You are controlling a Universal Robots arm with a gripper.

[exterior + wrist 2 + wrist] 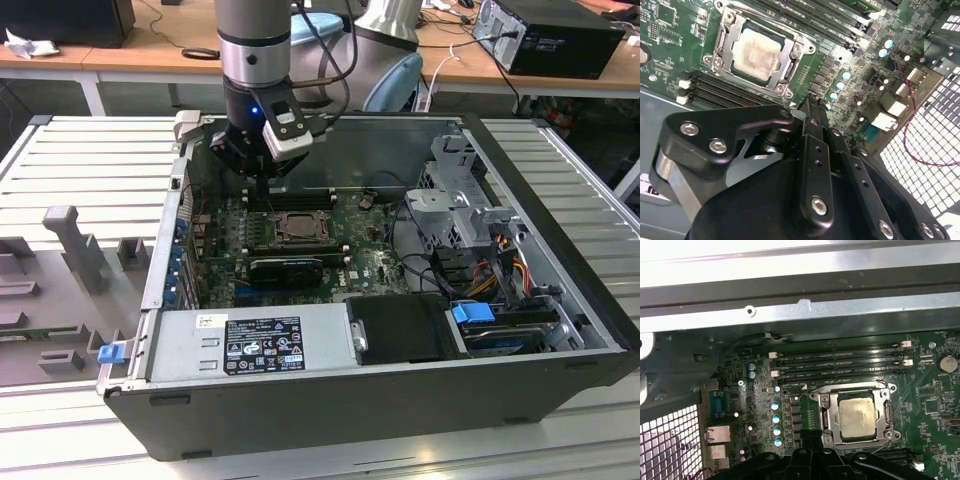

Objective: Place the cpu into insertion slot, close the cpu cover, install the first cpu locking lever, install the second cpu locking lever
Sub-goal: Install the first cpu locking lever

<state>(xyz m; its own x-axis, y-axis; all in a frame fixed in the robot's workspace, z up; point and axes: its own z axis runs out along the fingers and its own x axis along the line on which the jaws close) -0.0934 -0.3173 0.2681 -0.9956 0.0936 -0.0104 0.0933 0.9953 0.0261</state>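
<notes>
The cpu [857, 416] lies flat in the insertion slot [297, 226], its pale silver face [756, 54] up. The cpu cover [827, 411], a silver frame, lies down around the chip in both wrist views [790, 67]. Thin wire levers run along the socket's edges; whether they are latched I cannot tell. My gripper [262, 188] hangs inside the case just left of the socket, over the board. Its black fingers [810, 112] are pressed together with nothing between them. The tips [810, 436] stand beside the socket's edge, apart from it.
The open computer case [300, 400] sits on a slatted metal table. A power supply [250, 345] is at the front, and a drive cage [465, 195] with loose cables [505, 265] is on the exterior view's right. A black card [287, 270] sits in front of the socket.
</notes>
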